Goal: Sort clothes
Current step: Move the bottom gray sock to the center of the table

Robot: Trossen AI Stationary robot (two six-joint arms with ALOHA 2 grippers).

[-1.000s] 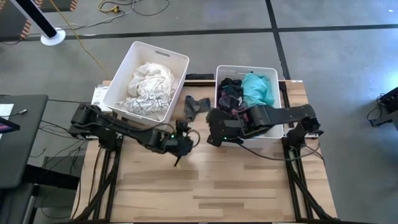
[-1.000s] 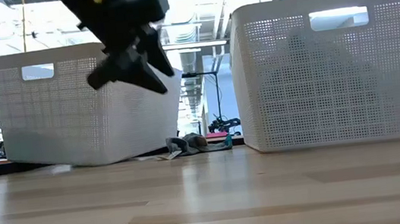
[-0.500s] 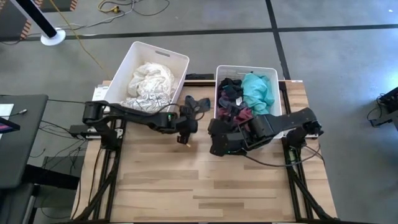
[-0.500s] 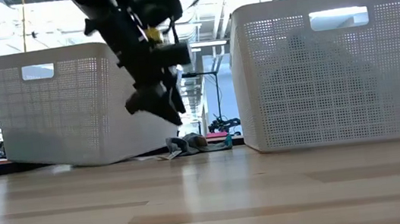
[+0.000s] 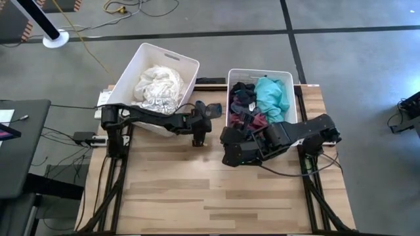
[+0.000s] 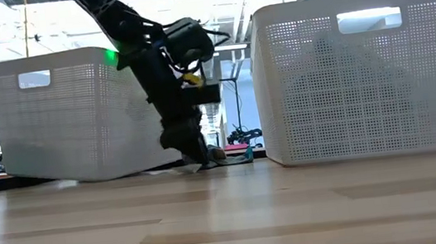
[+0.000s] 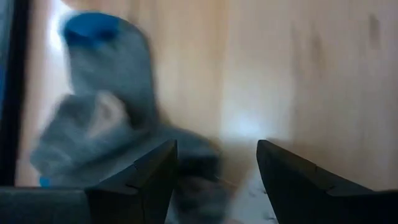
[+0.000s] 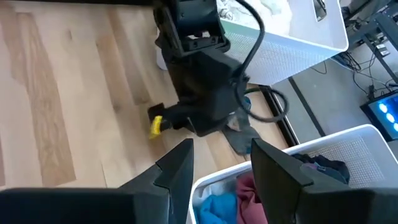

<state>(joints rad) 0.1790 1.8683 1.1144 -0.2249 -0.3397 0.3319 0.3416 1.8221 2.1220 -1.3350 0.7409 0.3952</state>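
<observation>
A grey garment with a blue tip [image 5: 210,108] [image 7: 112,118] lies flat on the table between the two white bins. My left gripper [image 5: 198,137] [image 6: 198,159] is low over the garment's near end. It is open and slants down, with its fingers [image 7: 155,177] on either side of that end. White and cream clothes [image 5: 157,88] fill the left bin [image 5: 172,59]. Teal, black and maroon clothes [image 5: 256,98] fill the right bin [image 5: 289,77]. My right gripper [image 5: 230,152] [image 8: 221,171] hangs open, with nothing between its fingers, above the table in front of the right bin. My left gripper's fingertips [image 6: 200,162] stand at the grey garment's near end [image 7: 186,180], close to the table top. Blur hides whether they touch the cloth, so I cannot tell.
The bare wooden table top [image 5: 223,196] stretches toward the near edge. The left bin stands askew, overhanging the table's far left corner. Papers [image 5: 104,99] lie at the left edge beside it. Cables and a grey floor lie beyond the table.
My left gripper has swung from the table's middle toward the far edge and the right, sinking close to the table top beside the grey garment and rolling as it went. Its fingers have stayed open. The garment has not moved.
</observation>
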